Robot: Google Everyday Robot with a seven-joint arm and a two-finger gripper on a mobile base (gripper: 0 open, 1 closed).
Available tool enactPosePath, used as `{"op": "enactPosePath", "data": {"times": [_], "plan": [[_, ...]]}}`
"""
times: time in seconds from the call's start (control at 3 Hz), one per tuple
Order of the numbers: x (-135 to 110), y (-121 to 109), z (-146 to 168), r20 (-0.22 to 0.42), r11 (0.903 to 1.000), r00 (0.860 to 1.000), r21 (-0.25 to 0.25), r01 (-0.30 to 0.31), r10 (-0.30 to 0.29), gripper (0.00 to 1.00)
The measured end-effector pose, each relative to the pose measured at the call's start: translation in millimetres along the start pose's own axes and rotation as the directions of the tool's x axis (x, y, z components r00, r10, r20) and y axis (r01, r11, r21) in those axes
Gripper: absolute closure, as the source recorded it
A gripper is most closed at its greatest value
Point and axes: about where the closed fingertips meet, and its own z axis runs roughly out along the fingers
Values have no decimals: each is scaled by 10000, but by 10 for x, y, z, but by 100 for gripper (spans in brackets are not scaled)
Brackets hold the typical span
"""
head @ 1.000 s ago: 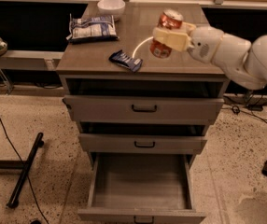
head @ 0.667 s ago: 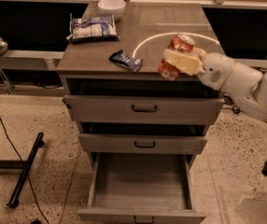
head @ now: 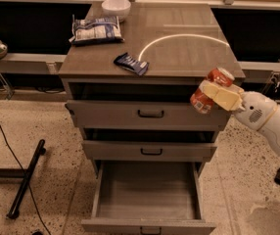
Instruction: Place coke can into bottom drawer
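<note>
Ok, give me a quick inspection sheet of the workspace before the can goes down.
Surface: cabinet top, grey wood grain, curved light streak across it.
Job's things: coke can tilted, held off the cabinet's right front edge; bottom drawer pulled open, nothing inside.
Clutter: white bowl, blue snack bag and small blue packet on the top.
Grippers: gripper shut on the coke can, just above the height of the cabinet top, off its right front corner.
Cables: black cable trailing on the floor at left.
Surroundings: speckled floor, black stand leg at left.
</note>
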Motion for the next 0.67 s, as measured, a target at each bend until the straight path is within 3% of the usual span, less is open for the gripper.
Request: {"op": "enactPosePath", "data": {"times": [0.33, 0.67], "plan": [[4, 8, 21, -14, 10000, 10000, -35, -3, 3, 100], [529, -354, -195, -897, 9881, 9840, 202, -1524, 1536, 100]]}}
